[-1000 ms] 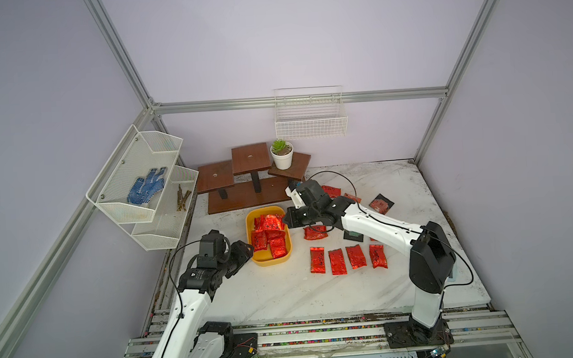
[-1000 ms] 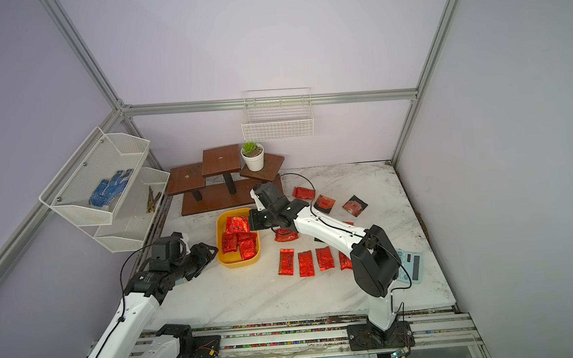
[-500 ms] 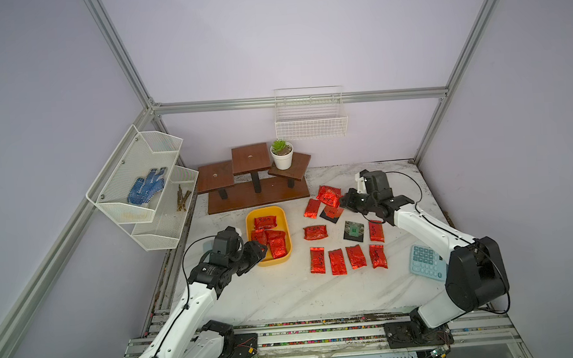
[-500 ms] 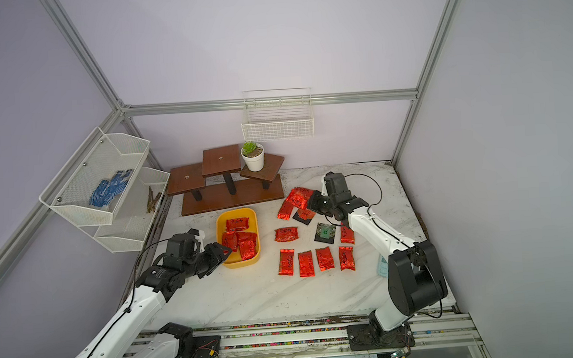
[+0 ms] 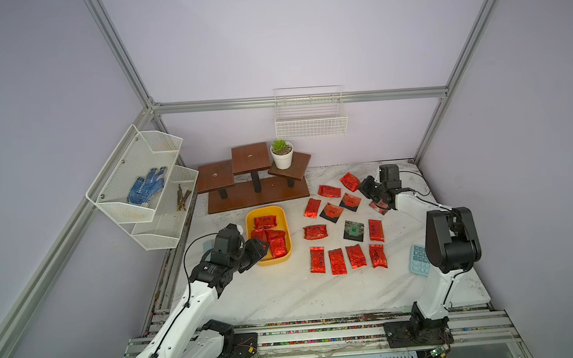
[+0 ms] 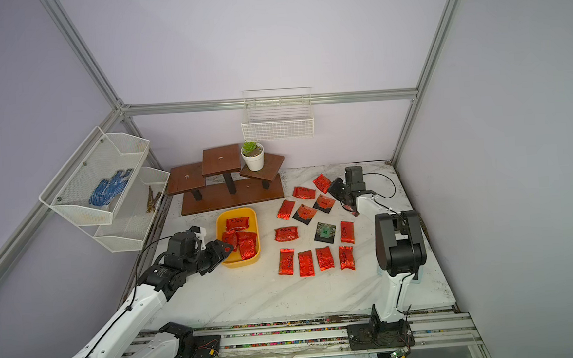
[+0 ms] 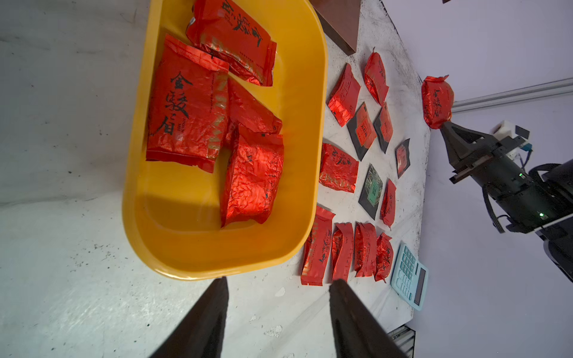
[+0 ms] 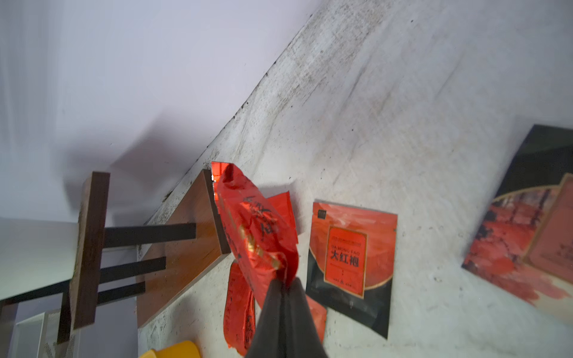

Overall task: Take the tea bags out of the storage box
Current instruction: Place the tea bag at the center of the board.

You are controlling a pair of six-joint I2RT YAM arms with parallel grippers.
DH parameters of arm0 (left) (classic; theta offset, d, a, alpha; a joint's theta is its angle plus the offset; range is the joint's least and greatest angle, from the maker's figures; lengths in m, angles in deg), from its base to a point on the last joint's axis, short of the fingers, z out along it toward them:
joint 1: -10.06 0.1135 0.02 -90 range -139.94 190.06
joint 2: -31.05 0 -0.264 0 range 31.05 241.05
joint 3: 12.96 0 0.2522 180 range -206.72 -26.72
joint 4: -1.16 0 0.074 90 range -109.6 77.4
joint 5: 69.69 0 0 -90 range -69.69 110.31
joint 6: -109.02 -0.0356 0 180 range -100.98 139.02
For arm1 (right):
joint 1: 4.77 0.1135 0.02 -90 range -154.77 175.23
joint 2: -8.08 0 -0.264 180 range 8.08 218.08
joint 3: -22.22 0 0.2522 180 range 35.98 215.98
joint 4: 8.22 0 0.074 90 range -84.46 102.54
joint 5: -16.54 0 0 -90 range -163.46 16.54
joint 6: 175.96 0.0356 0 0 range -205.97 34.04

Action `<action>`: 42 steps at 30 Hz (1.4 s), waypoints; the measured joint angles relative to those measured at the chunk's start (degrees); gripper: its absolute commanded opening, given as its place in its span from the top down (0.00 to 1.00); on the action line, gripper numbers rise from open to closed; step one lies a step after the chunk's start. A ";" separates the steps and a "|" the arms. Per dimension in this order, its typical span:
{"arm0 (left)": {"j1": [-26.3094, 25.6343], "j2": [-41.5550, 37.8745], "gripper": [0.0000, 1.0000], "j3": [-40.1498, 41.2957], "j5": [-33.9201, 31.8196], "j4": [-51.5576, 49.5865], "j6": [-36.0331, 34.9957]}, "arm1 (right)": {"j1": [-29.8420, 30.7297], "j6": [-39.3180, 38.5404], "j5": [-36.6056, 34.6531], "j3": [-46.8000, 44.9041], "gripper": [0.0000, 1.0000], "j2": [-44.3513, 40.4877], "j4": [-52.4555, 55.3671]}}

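Open floor up front
I see bare table (image 5: 278,296) before the storage box (image 5: 273,261); tea bags (image 5: 337,261) crowd the space beside it.

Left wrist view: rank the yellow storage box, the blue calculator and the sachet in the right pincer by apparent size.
1. storage box, by far, also nearest.
2-3. calculator and held sachet: near alike; sachet is nearer, so unranked.

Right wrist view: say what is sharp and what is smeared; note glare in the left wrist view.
Right wrist view: held sachet in the right hand and the red-label packet are sharp; wooden stand and the edge packet are smeared. Left wrist view: sharp, with bright glints on the foil tea bags in the storage box.
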 measured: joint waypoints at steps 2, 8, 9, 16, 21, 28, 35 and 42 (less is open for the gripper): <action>0.00 -0.70 0.43 0.00 -0.48 -0.17 -0.02 | -0.81 0.28 0.04 2.54 1.00 3.04 -0.24; 0.00 -1.29 0.43 0.00 -1.36 -0.35 -0.11 | -2.86 0.83 0.52 6.60 1.00 9.25 -0.46; 0.00 -1.29 0.43 0.00 -1.49 -0.42 -0.11 | -3.15 0.83 0.61 7.02 1.00 10.08 -0.48; 0.02 -1.29 0.43 0.00 -2.10 -0.79 -0.17 | -4.35 0.39 0.42 7.58 0.75 12.20 1.05; 0.33 -1.51 0.42 -0.37 -3.08 -3.13 -0.50 | -4.59 -1.40 -1.57 6.05 0.58 10.38 1.95; 2.03 -2.80 0.41 -2.67 -4.17 -4.76 -1.09 | -3.85 -3.15 -2.58 -0.48 0.57 -1.07 2.32; 4.31 -0.22 0.41 -5.68 -4.11 -6.03 -3.26 | 3.13 -7.41 -2.58 -2.80 0.57 -9.42 2.89; 7.02 3.06 0.41 -6.97 -3.15 -6.21 -5.29 | 14.16 -12.31 -3.04 -2.84 0.58 -11.82 7.26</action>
